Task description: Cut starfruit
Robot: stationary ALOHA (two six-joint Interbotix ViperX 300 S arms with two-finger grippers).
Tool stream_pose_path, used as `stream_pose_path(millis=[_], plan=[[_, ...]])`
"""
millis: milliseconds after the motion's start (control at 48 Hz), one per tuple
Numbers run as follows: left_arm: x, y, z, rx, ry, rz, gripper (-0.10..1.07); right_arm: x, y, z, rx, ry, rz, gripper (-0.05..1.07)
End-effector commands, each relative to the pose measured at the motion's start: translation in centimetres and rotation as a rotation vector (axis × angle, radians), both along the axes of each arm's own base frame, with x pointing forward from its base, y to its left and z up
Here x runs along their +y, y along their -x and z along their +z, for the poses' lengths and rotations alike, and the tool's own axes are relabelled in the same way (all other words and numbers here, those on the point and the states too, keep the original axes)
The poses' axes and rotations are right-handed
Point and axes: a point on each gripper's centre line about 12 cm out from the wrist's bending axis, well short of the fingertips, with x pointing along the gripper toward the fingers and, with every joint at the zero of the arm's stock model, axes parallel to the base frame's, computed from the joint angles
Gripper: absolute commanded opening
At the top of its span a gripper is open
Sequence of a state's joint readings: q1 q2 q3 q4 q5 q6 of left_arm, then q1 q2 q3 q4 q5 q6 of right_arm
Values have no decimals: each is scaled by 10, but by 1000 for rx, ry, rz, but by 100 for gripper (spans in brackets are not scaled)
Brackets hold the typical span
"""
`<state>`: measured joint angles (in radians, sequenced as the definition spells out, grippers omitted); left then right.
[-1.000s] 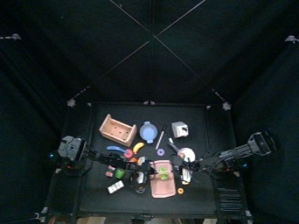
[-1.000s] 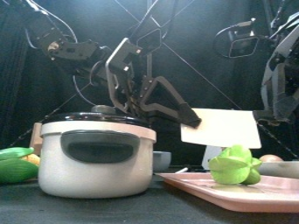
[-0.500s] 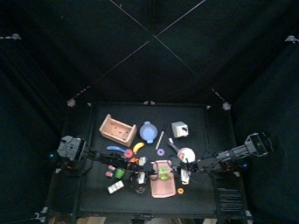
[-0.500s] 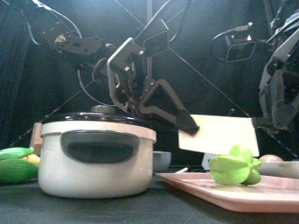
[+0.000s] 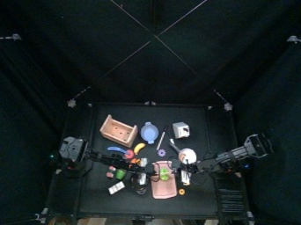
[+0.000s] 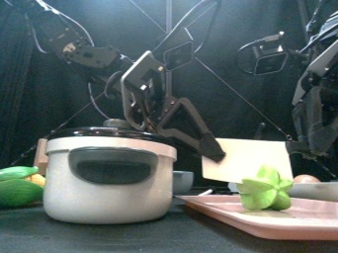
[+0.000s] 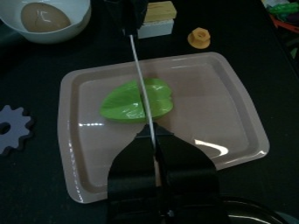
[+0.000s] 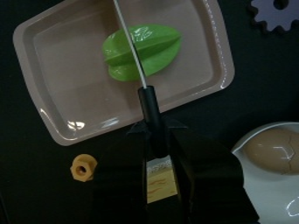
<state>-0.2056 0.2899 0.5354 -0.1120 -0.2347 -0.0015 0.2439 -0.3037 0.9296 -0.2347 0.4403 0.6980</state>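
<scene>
Where starfruit point(image 7: 139, 98) lies, nothing legible

Robot lab test pen, black curtains point(image 5: 47, 105) closing in a small black worktop point(image 5: 200, 132), overhead frame struts crossing above, toy kitchenware scattered, toy pot point(image 6: 110, 176), pink board point(image 7: 239, 122)

on our black bench point(image 5: 200, 189) we see a pink board point(image 7: 222, 122) near the front edge, with a white pot point(image 6: 110, 178) to its left in the front view. a white bowl point(image 7: 47, 17) holding a brownish egg-like piece sits just beyond the board, a grey gear point(image 7: 14, 121) lies beside it, and a small orange piece point(image 7: 202, 36) rests apart from it. further back we find a tan basket point(image 5: 118, 130) and a white cube point(image 5: 181, 130).
</scene>
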Motion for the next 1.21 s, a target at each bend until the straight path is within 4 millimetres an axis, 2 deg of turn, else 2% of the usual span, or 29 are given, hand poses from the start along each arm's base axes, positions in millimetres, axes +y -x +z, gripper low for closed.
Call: stream_pose_path(millis=[0, 438, 812, 1188], plan=[[-14, 2, 1, -1, -6, -37, 18, -5, 2, 0, 14, 3, -23, 47], [-10, 1, -4, 11, -8, -28, 18, -4, -2, -11, 47, 10, -23, 47], [-9, 0, -4, 6, -9, -26, 18, -4, -5, -9, 38, 9, -21, 47], [-9, 0, 23, -60, -19, -48, 18, -2, -11, 13, -35, -1, -14, 47]])
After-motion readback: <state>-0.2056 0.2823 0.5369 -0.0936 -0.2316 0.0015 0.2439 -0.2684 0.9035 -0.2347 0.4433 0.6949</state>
